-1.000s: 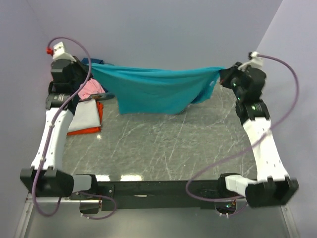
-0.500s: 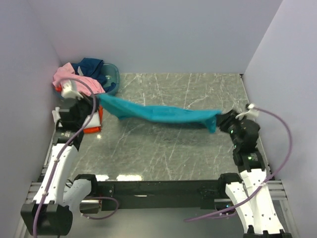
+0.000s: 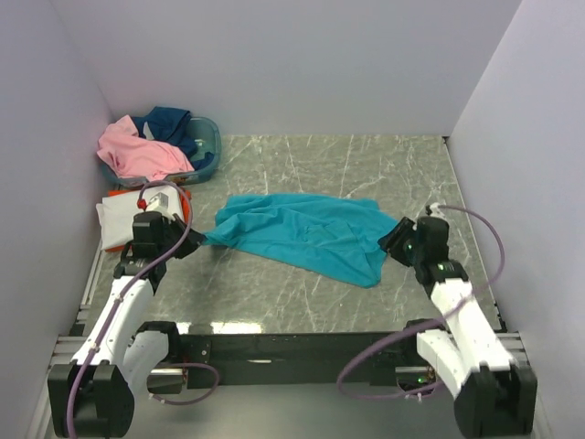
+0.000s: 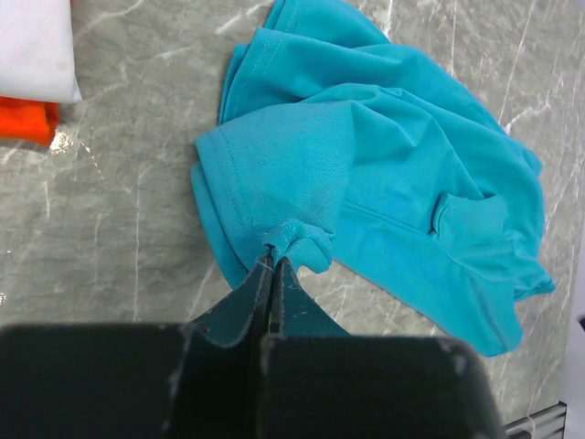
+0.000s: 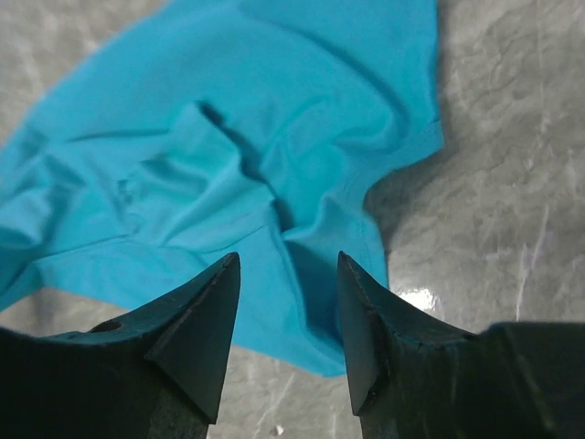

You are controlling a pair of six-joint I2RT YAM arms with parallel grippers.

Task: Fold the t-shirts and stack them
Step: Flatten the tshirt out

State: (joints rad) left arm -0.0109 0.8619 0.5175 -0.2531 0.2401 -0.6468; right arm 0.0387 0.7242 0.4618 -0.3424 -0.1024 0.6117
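The teal t-shirt [image 3: 306, 233] lies crumpled on the marble table [image 3: 302, 293], between the two arms. My left gripper [image 3: 196, 245] is shut on a bunched bit of its left edge, seen pinched at the tips of my left gripper [image 4: 272, 259] in the left wrist view, where the teal t-shirt [image 4: 402, 174] spreads away to the right. My right gripper [image 3: 391, 242] stands open at the shirt's right end. In the right wrist view my right gripper [image 5: 288, 260] hovers over the teal t-shirt [image 5: 228, 119] with nothing clamped between its fingers.
A folded white t-shirt [image 3: 119, 219] lies on an orange t-shirt [image 3: 183, 203] at the left. Behind them a blue-grey basket [image 3: 208, 142] holds a pink t-shirt [image 3: 137, 151] and a navy t-shirt [image 3: 174, 123]. Walls close in at the left, back and right.
The teal shirt, stretched in the air between both grippers, has come down onto the table. The right gripper has opened and let it go. Both arms have drawn nearer.
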